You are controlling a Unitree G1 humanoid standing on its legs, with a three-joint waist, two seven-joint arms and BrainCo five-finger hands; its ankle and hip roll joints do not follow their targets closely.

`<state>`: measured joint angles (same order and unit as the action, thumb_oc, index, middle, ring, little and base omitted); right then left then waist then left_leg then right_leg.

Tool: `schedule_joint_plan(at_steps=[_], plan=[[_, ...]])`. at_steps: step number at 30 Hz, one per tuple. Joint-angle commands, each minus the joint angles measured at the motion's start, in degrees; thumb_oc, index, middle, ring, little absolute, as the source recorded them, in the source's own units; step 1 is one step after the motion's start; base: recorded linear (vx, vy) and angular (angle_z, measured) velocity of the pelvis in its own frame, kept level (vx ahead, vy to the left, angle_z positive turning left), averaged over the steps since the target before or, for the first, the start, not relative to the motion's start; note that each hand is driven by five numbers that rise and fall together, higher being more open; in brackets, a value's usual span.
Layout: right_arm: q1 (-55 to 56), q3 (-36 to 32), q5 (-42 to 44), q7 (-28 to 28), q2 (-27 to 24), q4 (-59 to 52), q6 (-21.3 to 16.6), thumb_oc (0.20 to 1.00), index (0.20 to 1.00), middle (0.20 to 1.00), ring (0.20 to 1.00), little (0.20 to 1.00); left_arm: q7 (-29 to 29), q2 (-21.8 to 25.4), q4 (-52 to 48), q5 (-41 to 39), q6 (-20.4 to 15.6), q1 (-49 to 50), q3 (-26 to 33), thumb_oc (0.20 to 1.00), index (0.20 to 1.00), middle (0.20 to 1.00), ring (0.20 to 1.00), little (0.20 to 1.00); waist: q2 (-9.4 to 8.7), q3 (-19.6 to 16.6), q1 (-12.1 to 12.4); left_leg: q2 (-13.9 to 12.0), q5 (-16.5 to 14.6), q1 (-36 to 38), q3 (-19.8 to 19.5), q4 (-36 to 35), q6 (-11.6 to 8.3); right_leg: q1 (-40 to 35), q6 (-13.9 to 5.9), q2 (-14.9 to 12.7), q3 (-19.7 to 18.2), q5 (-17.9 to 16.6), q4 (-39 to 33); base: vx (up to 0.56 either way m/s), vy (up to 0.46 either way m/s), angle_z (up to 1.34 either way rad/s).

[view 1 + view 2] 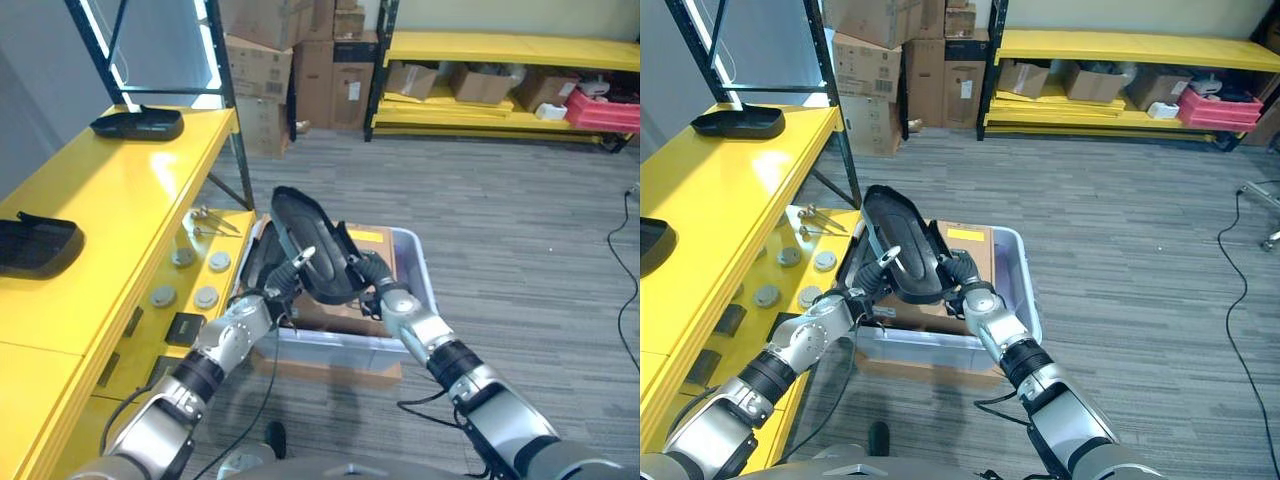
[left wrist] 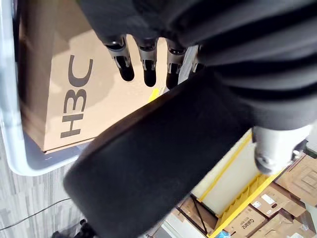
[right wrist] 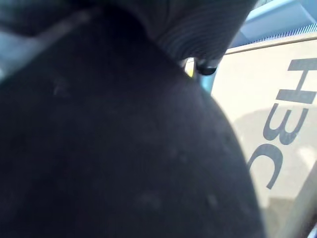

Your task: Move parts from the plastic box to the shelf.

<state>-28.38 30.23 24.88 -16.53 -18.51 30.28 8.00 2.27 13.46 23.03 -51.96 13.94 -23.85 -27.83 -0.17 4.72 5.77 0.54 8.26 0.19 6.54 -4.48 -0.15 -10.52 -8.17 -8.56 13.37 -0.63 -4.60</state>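
The right hand holds a black moulded part (image 1: 305, 243) above the pale plastic box (image 1: 420, 275): the left hand (image 1: 283, 283) has its thumb over the part's near face, fingers extended beneath, and the right hand (image 1: 372, 278) grips its right edge, though its fingers are hidden. The part's long axis runs away from the robot, far end tilted upward. Cardboard (image 1: 340, 310) lies in the box, which stands on grey carpet (image 1: 520, 230) beside the yellow shelf (image 1: 110, 190), where two more black parts (image 1: 138, 123) (image 1: 35, 245) lie.

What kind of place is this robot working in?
Most likely a warehouse or factory stockroom. Yellow shelving along the far wall holds cardboard boxes, a yellow shelf beside the robot carries black moulded parts, and a plastic box of parts stands on the grey carpeted floor.
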Motion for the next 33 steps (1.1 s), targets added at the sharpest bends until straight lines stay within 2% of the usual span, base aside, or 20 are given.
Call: schedule_joint_plan(at_steps=[1, 16, 20, 21, 22, 23, 29, 33], plan=[[-5.06, 1.76, 1.36, 0.64, 2.6, -0.38, -1.76, 0.2, 0.2, 0.2, 0.2, 0.2, -2.44, -3.09, -0.65, 1.12, -3.36, -6.79, -3.9, 0.2, 0.2, 0.2, 0.2, 0.2, 0.56, -2.88, 2.57, -1.08, -9.94, 3.49, -2.95, 3.13, -2.19, 5.64, -2.27, -0.51, 2.1, -1.66, 1.81, 0.0, 0.0, 0.0], [-5.29, 1.41, 10.06, -0.7, 5.48, -0.49, -1.95, 0.2, 0.2, 0.2, 0.2, 0.2, 0.35, -2.54, -3.92, 3.39, -6.7, -7.51, -3.42, 0.2, 0.2, 0.2, 0.2, 0.2, 0.81, -2.41, 3.65, -0.99, -9.7, 3.65, -4.0, 2.97, -2.22, 4.95, -2.02, -0.62, 2.96, -1.46, 1.75, 0.0, 0.0, 0.0], [-4.56, 0.3, 11.29, 0.17, 5.37, 0.32, -2.92, 0.2, 0.2, 0.2, 0.2, 0.2, 0.95, -2.61, -3.69, 3.75, -9.12, -7.83, -3.03, 0.2, 0.2, 0.2, 0.2, 0.2, 0.68, -2.63, 3.77, -0.94, -9.56, 3.62, -4.24, 2.8, -2.25, 4.78, -2.08, -0.63, 3.24, -1.53, 1.47, -0.02, 0.004, 0.0], [-4.2, -0.13, 12.3, 0.49, 5.24, 0.36, -3.37, 0.275, 0.275, 0.275, 0.275, 0.275, 1.75, -2.57, -4.14, 3.53, -9.87, -7.89, -2.93, 0.2, 0.2, 0.2, 0.2, 0.2, 0.63, -2.65, 3.82, -0.98, -9.5, 3.59, -4.32, 2.8, -2.27, 4.77, -2.11, -0.65, 3.37, -1.47, 1.55, -0.04, 0.005, 0.0], [-4.13, -0.49, 13.1, 0.52, 5.32, 0.51, -3.77, 0.658, 0.658, 0.658, 0.658, 0.658, 2.38, -2.64, -4.27, 3.73, -10.47, -8.02, -2.85, 0.2, 0.2, 0.2, 0.2, 0.2, 0.59, -2.69, 3.87, -1.02, -9.48, 3.62, -4.41, 2.77, -2.26, 4.72, -2.09, -0.66, 3.49, -1.39, 1.62, -0.04, 0.003, 0.01], [-4.1, -1.27, 15.06, 0.22, 5.36, 0.63, -4.73, 1.0, 1.0, 1.0, 1.0, 1.0, 2.9, -2.54, -4.19, 4.21, -11.39, -8.21, -2.55, 0.2, 0.2, 0.2, 0.2, 0.2, 0.53, -2.72, 3.97, -1.04, -9.4, 3.7, -4.59, 2.74, -2.23, 4.59, -2.05, -0.62, 3.66, -1.32, 1.72, 0.0, 0.0, 0.0], [-4.45, -5.8, 21.2, -1.81, 5.7, -2.94, -6.25, 1.0, 1.0, 1.0, 1.0, 1.0, 4.7, -1.45, -4.52, 5.85, -12.74, -8.02, -0.96, 0.2, 0.2, 0.2, 0.2, 0.2, 0.66, -2.64, 4.17, -1.08, -9.19, 4.01, -5.04, 2.48, -2.21, 4.12, -2.0, -0.53, 3.81, -1.2, 1.68, 0.0, -0.002, 0.01], [-3.39, -9.13, 21.79, -2.39, 4.81, -6.76, -7.15, 1.0, 1.0, 1.0, 1.0, 1.0, 4.98, 0.03, -5.01, 9.54, -13.3, -7.42, 0.64, 0.2, 0.2, 0.2, 0.2, 0.2, 0.62, -2.67, 3.9, -1.16, -9.06, 4.18, -4.95, 2.06, -2.06, 4.16, -2.03, -0.34, 3.75, -1.03, 1.74, -0.01, -0.022, 0.08]])
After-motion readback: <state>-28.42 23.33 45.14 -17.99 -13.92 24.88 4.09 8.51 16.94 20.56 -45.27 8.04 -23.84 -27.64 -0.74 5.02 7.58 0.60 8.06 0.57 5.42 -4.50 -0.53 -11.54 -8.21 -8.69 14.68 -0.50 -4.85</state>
